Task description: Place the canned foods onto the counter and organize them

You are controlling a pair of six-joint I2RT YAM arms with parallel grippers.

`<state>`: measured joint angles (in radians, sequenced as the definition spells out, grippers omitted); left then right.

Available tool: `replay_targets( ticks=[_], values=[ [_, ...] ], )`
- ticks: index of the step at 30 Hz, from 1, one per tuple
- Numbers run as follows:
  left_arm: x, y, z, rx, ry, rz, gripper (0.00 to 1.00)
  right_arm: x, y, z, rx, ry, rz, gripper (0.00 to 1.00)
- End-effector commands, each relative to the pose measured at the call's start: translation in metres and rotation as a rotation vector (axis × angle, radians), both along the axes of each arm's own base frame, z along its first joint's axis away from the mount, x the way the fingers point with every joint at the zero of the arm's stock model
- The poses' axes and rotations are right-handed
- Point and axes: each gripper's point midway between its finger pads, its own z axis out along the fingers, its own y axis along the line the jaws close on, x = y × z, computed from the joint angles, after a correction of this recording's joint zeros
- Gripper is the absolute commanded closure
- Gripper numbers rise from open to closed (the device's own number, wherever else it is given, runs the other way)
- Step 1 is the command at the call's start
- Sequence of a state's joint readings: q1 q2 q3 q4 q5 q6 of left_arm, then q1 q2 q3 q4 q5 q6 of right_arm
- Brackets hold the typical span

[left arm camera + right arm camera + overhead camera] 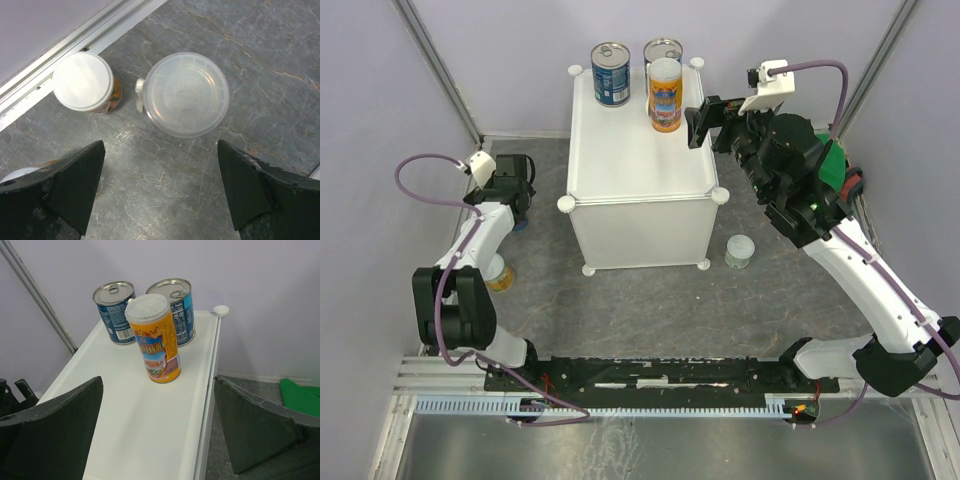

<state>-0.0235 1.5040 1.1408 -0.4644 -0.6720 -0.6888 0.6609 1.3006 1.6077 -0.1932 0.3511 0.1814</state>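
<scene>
**Counter.** It stands on the grey floor in the middle of the cell. Three cans stand upright at the 12 o'clock end of its top.
- First blue can: at 11 o'clock.
- Second blue can: at 1 o'clock, apart from the first.
- Orange can: taller and white-lidded, just at 6 o'clock of the second blue can. Whether the two touch cannot be told.

**Right gripper.** It hangs at 3 o'clock of the orange can, by the counter's right edge. Its fingers are spread wide and hold nothing.

**Left gripper.** It is at 9 o'clock of the counter and points down at the floor, fingers wide apart and empty. Below it stands a clear-lidded can. A white-lidded can stands at that can's 9 o'clock, near but apart. A pale rim behind the left finger is possibly another lid.

**Floor.**
- Pale green can: at the counter's 5 o'clock corner.
- Yellow-labelled can: at 8 o'clock, beside the left arm.
- Green cloth: at 3 o'clock, behind the right arm.
</scene>
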Motion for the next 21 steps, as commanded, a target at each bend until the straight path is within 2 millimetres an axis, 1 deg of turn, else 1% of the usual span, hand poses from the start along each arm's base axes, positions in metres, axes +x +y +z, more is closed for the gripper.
replay_targets(
  ticks=[1,12,21],
  values=[
    [0.028,-0.002,0.022,0.032,-0.060,-0.076,0.01,-0.009,-0.005,0.022,0.029,-0.065,0.010,0.01],
    [0.040,0.002,0.014,0.084,0.012,-0.119,0.01,-0.008,-0.001,0.026,0.038,-0.082,0.022,0.01],
    [0.047,0.009,0.009,0.085,0.017,-0.111,0.01,-0.001,0.006,0.019,0.042,-0.070,0.028,0.01]
  ],
)
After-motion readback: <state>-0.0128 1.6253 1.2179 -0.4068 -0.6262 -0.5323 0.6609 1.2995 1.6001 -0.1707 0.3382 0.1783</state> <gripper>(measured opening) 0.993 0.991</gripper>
